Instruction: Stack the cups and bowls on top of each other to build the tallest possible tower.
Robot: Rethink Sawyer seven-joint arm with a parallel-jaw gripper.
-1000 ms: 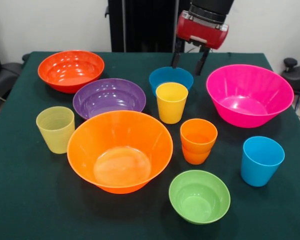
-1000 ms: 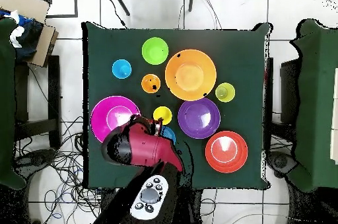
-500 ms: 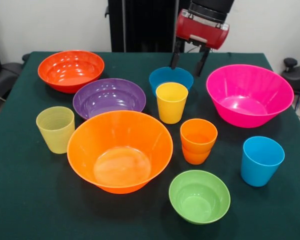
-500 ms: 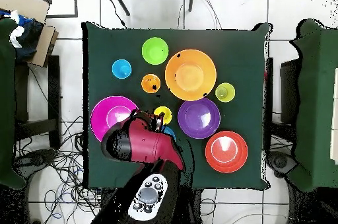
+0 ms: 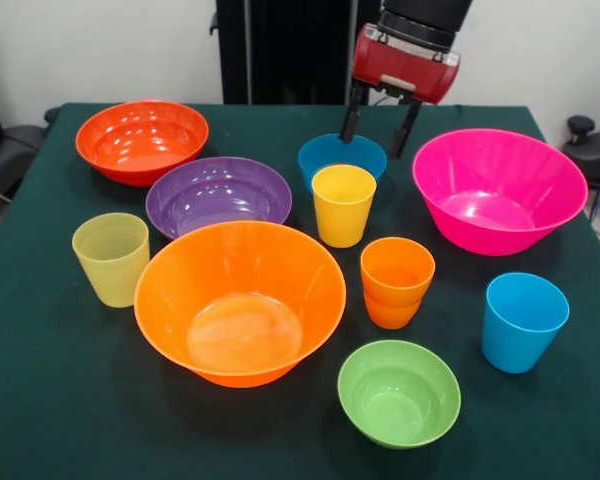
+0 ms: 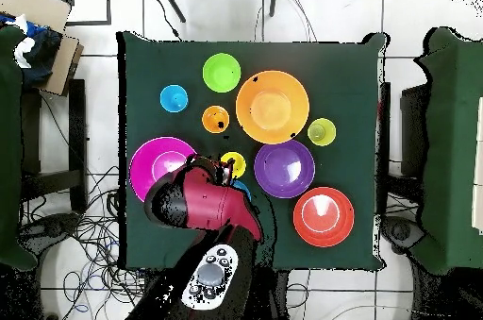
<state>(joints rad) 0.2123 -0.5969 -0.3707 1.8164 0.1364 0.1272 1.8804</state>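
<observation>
All vessels stand apart on the green table; no tower stands. My gripper [image 5: 378, 130] is open and empty, hanging beside the yellow cup, with the small blue bowl [image 5: 342, 157] just behind the cup [image 5: 343, 204]. The hot pink large bowl [image 5: 498, 190] is to its right. The orange large bowl [image 5: 240, 300], purple bowl [image 5: 218, 195], red-orange bowl [image 5: 142, 140], pale yellow-green ribbed cup [image 5: 111, 258], orange cup [image 5: 396, 281], sky blue cup [image 5: 522, 321] and lime green bowl [image 5: 399, 391] stand around. In the overhead view the red gripper body [image 6: 203, 201] hides the blue bowl.
The robot's black pedestal [image 5: 280, 50] stands behind the table's far edge. In the overhead view, chairs flank the table and a cardboard box [image 6: 42, 28] sits at the upper left.
My gripper has shifted slightly toward the table's middle, beside the yellow cup. No vessel has moved.
</observation>
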